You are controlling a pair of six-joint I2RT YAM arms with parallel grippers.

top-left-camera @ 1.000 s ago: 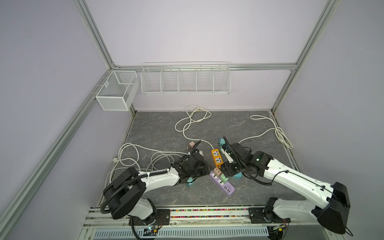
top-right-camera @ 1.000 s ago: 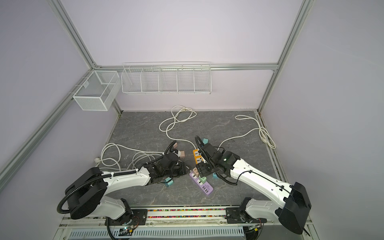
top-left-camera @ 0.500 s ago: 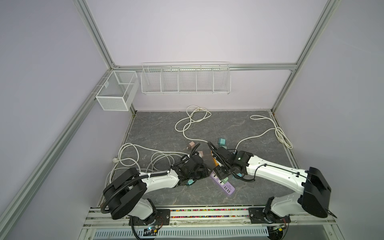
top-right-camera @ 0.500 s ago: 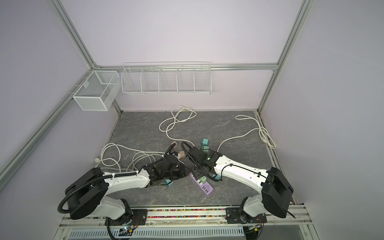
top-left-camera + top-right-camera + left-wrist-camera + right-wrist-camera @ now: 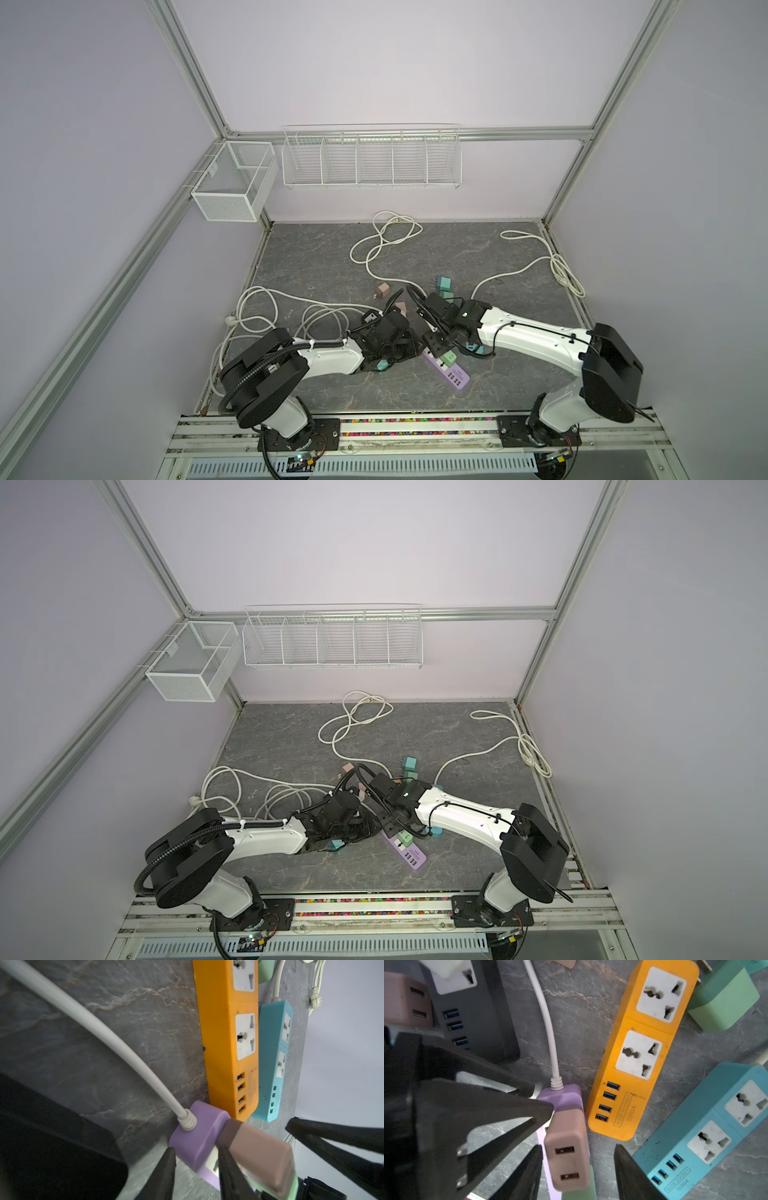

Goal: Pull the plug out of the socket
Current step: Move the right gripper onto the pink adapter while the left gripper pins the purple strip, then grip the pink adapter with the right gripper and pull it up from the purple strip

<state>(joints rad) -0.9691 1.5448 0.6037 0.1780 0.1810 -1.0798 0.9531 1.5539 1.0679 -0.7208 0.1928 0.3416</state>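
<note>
While the dusty-pink USB plug (image 5: 566,1155) sits in the lilac power strip (image 5: 562,1095) on the counter (image 5: 577,1012), the right hand (image 5: 578,1147) is spread astride it; square closure, then a straight pull, is advised. Whether the strip is clamped by the left hand (image 5: 196,1149) cannot be told.

Lilac walls (image 5: 374,62), grey marbled floor (image 5: 311,257) (white wire rack (image 5: 371,160) hung behind).

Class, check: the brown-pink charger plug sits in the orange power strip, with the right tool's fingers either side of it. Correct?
No: the brown-pink charger plug sits in the purple power strip, as the right wrist view shows; the right tool straddles it.
</note>
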